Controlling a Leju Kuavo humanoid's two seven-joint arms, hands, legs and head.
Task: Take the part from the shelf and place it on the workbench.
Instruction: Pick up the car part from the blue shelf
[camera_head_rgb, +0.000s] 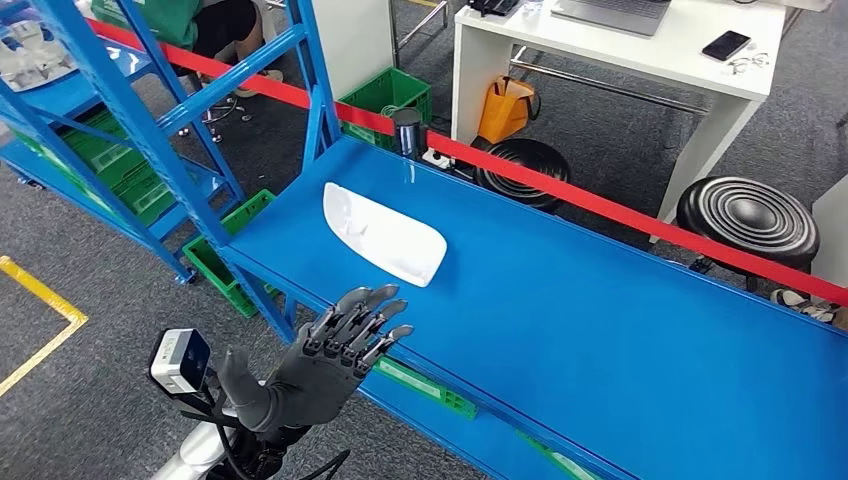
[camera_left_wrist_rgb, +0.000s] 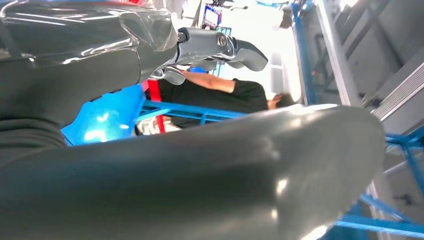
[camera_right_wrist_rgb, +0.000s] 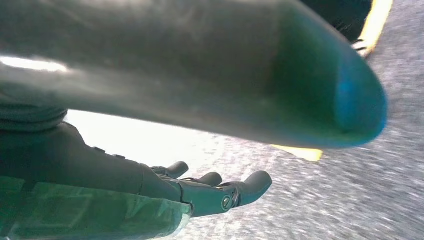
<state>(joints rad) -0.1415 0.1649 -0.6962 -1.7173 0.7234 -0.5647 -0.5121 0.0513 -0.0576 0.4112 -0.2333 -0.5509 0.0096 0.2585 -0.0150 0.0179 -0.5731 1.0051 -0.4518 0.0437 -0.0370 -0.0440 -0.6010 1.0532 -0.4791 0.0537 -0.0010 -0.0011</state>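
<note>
The white moulded part (camera_head_rgb: 383, 234) lies flat on the blue workbench (camera_head_rgb: 620, 330), towards its far left end. My left hand (camera_head_rgb: 330, 360) hovers at the bench's near edge, short of the part, with its fingers stretched out and nothing in it. In the left wrist view the left hand (camera_left_wrist_rgb: 220, 47) has straight fingers and a thick thumb, with no object between them. My right hand (camera_right_wrist_rgb: 215, 192) hangs over the grey carpet with its fingers extended, holding nothing.
A blue shelf rack (camera_head_rgb: 150, 110) stands at the left with green crates (camera_head_rgb: 120, 170) beneath it. A red barrier strip (camera_head_rgb: 600, 205) runs behind the bench. Beyond it are two black stools (camera_head_rgb: 748, 215), a white desk (camera_head_rgb: 620, 50) and a seated person (camera_head_rgb: 200, 20). A dark cup (camera_head_rgb: 407, 130) stands at the bench's far corner.
</note>
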